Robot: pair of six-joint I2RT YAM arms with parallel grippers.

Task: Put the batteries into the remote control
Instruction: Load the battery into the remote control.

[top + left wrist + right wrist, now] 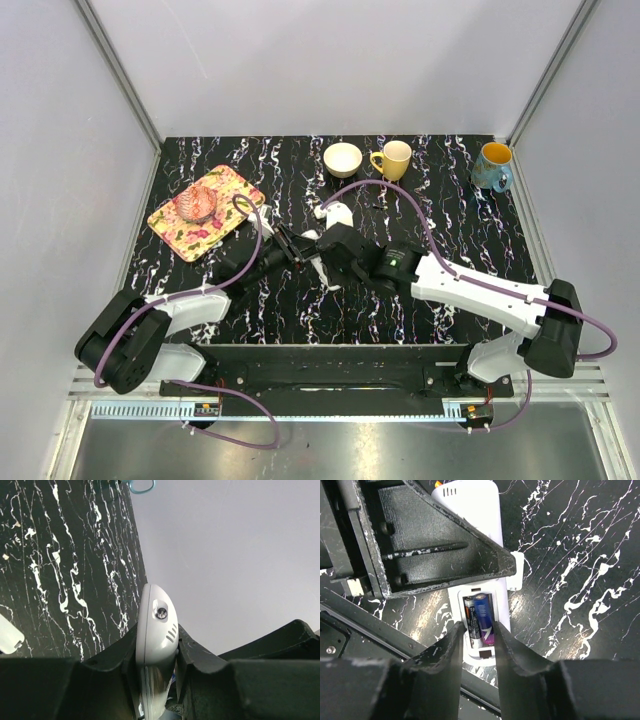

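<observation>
The white remote control (470, 505) lies back up with its battery bay open. Two batteries sit side by side in the bay, a black and silver one (469, 621) and a blue and purple one (484, 616). My left gripper (157, 632) is shut on the remote's body, and the remote's rounded end (157, 620) sticks out past its fingers. My right gripper (479, 628) hangs just over the bay, slightly open, with one fingertip on either side of the batteries and nothing held. In the top view the two grippers, left (298, 248) and right (327, 250), meet at the table's middle and hide most of the remote.
The white housing of my right wrist shows just behind the grippers. A cream bowl (343, 158), a yellow mug (393, 160) and a teal mug (493, 166) stand along the back. A floral tray (232, 190) with a pink thing on it sits at the back left.
</observation>
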